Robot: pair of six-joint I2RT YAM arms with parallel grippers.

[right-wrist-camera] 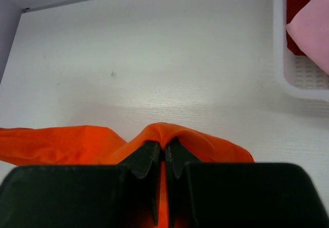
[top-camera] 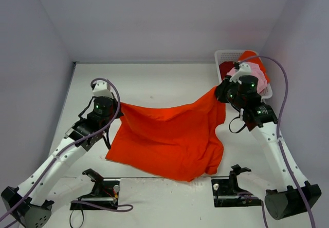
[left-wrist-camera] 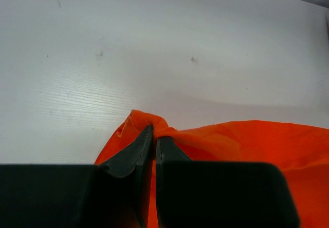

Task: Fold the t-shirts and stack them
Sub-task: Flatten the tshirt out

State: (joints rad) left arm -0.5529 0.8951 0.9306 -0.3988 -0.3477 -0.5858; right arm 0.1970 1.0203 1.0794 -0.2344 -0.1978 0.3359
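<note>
1. Orange-red t-shirt [top-camera: 169, 138] hangs spread between the two grippers. Its upper edge is raised and its lower part drapes onto the white table [top-camera: 154, 79], back toward the arm bases.
2. We see the left gripper [left-wrist-camera: 154, 131] pinched tight on one upper corner of this shirt, with cloth bunched at its fingertips.
3. We see the right gripper [right-wrist-camera: 164, 147] clamped on the opposite upper corner, the fabric humped over its tips.
4. The white lattice basket [top-camera: 222, 58] sits ahead and to the right of the right gripper, well apart from the left one.
5. In the basket we note a light pink t-shirt [right-wrist-camera: 311, 27], a dark red t-shirt [right-wrist-camera: 298, 7] and an orange t-shirt [top-camera: 254, 58].
</note>
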